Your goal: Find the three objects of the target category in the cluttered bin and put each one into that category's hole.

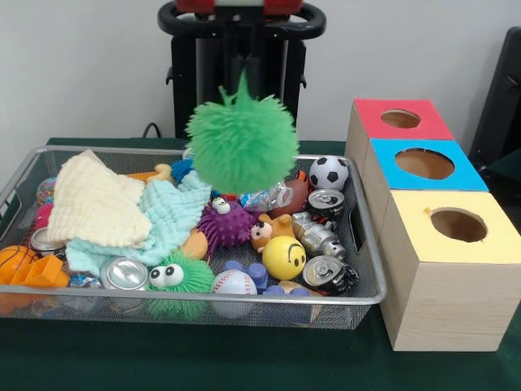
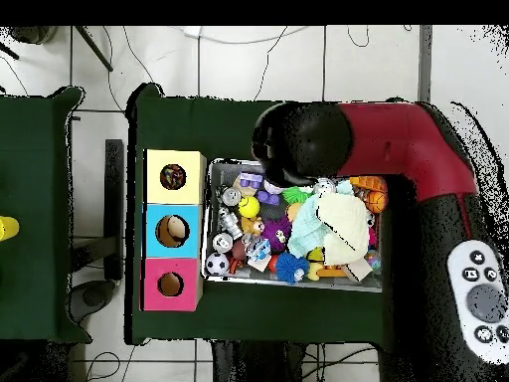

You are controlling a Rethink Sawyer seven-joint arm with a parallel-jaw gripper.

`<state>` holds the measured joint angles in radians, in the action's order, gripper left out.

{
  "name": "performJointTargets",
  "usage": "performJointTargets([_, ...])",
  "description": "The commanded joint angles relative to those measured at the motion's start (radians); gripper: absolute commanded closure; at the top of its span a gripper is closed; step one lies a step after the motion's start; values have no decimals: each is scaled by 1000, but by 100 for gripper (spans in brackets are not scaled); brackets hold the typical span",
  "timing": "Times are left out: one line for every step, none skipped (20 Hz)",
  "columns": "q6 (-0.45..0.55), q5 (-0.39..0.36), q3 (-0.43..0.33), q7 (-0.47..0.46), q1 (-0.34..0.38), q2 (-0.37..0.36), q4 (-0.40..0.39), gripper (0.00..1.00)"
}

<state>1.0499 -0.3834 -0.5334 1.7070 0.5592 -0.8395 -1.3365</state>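
- At the near rim of the bin (image 1: 244, 299) we count one baseball (image 1: 234, 283), one green googly-eyed puffer (image 1: 181, 279) and, across the tray, what look like four crushed cans (image 1: 124, 273).
- Mid-tray we count one yellow smiley ball (image 1: 284, 257), one purple spiky ball (image 1: 225, 226), one small basketball (image 1: 14, 259) at the left end, and two cloths: cream (image 1: 95, 201) lying over mint (image 1: 171, 216). The cloths probably hide further items, which is why a search is required.
- At the far right corner sits one soccer ball (image 1: 329, 172).
- To the right of the tray stand three wooden boxes, each with one round hole: yellow-topped (image 1: 444, 269) nearest, blue-topped (image 1: 423, 175) next, red-topped (image 1: 399, 122) farthest.
- A large green fuzzy ball (image 1: 242, 142) hangs clear above the tray's near half, so we judge it lifted for transfer to a hole.
- The gripper (image 1: 242, 81) is hidden behind the ball's tuft; we cannot tell its state, though the suspended ball suggests a hold.
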Motion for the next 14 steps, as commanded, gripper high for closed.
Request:
performJointTargets([8, 28, 40, 86, -46, -47, -138, 100])
performJointTargets([-24, 32, 44, 100, -50, -54, -169, 100])
performJointTargets([-38, 33, 47, 107, -53, -54, -180, 100])
performJointTargets([-57, 35, 53, 113, -57, -62, -199, 100])
performJointTargets([-66, 37, 56, 112, -60, -65, -205, 100])
performJointTargets([-122, 50, 55, 112, -54, -74, -234, 0])
performJointTargets([-141, 49, 55, 116, -53, -77, -241, 0])
performJointTargets([-160, 49, 56, 121, -51, -81, -249, 0])
performJointTargets([-179, 48, 57, 125, -49, -84, -257, 0])
performJointTargets([-150, 46, 59, 108, -52, -78, -250, 0])
performJointTargets([-133, 48, 56, 89, -50, -71, -247, 0])
performJointTargets([-150, 59, 53, 93, -43, -65, -255, 0])
performJointTargets([-154, 60, 54, 92, -43, -61, -255, 0])
performJointTargets([-161, 61, 53, 89, -41, -52, -254, 0])
